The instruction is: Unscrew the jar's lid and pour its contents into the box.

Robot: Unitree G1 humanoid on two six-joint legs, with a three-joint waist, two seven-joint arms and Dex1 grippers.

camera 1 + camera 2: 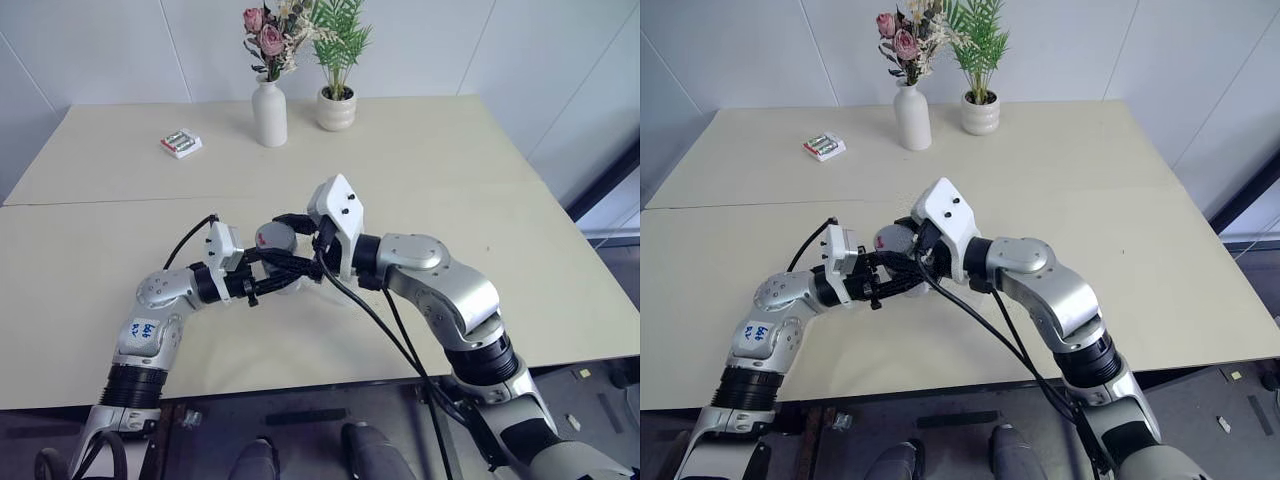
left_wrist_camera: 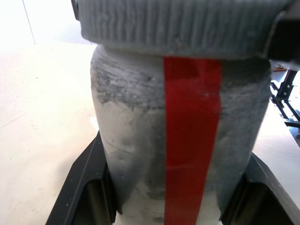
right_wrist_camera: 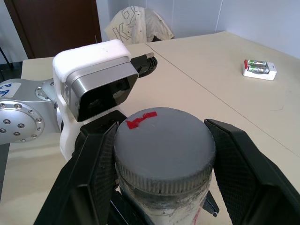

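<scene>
Jar held upright above the desk, clamped by its body between the two black fingers of the left gripper, one finger pressed to each side of the silvery wall, red stripe facing the left wrist. Left jaws closed on the jar.

Lid still seated on the jar, ribbed rim just above the jar's shoulder, small red mark on top. Right gripper reaching in from the jar's right, level with the lid, its fingers set one on each side of the rim. Right jaws closing onto the lid, pads not yet pressed against the ribbed edge.

Both grippers meeting at the jar, right one above the left, left wrist camera just beside the lid.

Whether any box is beneath the two grippers is hidden, hard to make out under the jar.

Well behind the jar, at the desk's far edge: white vase with dried flowers, and just beside it a small white pot with a green plant. Left of the vase, a small packet lying flat on the desk.
</scene>
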